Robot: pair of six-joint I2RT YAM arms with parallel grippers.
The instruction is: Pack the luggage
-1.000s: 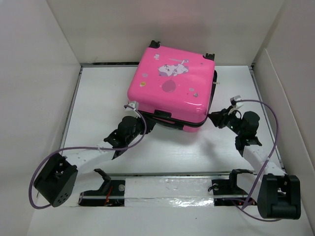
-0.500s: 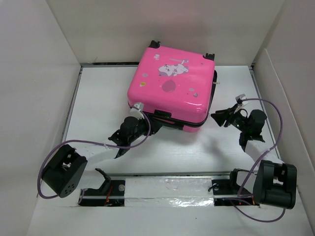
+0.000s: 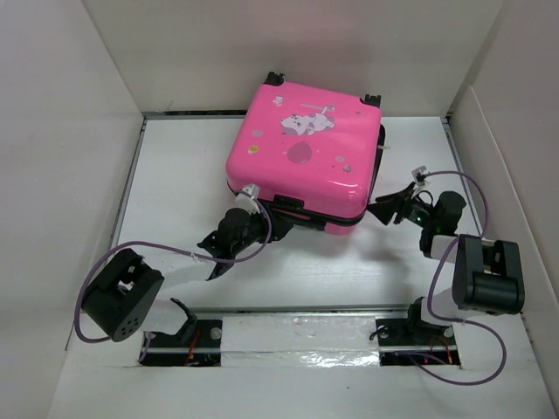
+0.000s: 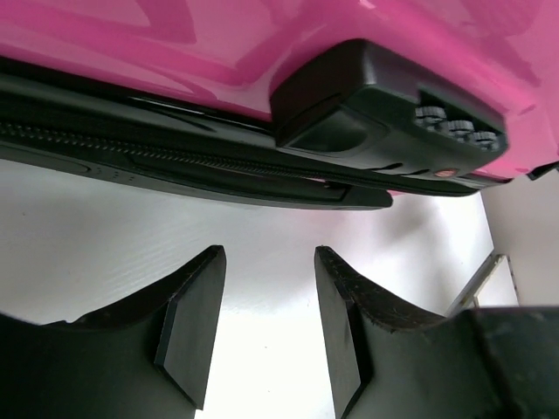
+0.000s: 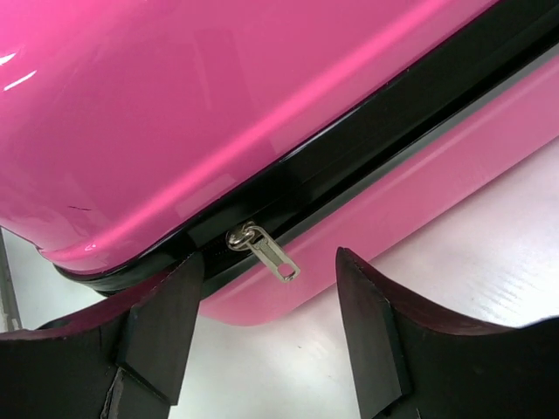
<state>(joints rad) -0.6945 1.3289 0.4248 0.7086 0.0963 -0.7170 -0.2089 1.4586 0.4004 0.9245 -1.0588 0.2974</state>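
The luggage (image 3: 304, 157) is a bright pink hard-shell suitcase lying flat and closed at the back middle of the table, sticker side up. My left gripper (image 3: 272, 223) sits at its near left edge, open and empty. In the left wrist view the gripper (image 4: 268, 257) is just short of the black zipper band and the combination lock block (image 4: 384, 113), touching neither. My right gripper (image 3: 387, 210) is at the near right corner, open. Its fingers stand either side of the metal zipper pull (image 5: 266, 255) on the pink shell (image 5: 175, 105) without pinching it.
White walls (image 3: 79, 131) box in the table on the left, back and right. A metal rail (image 3: 297, 336) with the arm bases runs along the near edge. Purple cables (image 3: 105, 262) loop beside each arm.
Both grippers have opened from nearly shut. The left gripper has crept slightly right towards the suitcase's front edge. The right arm's lower links have swung while its gripper stayed at the corner.
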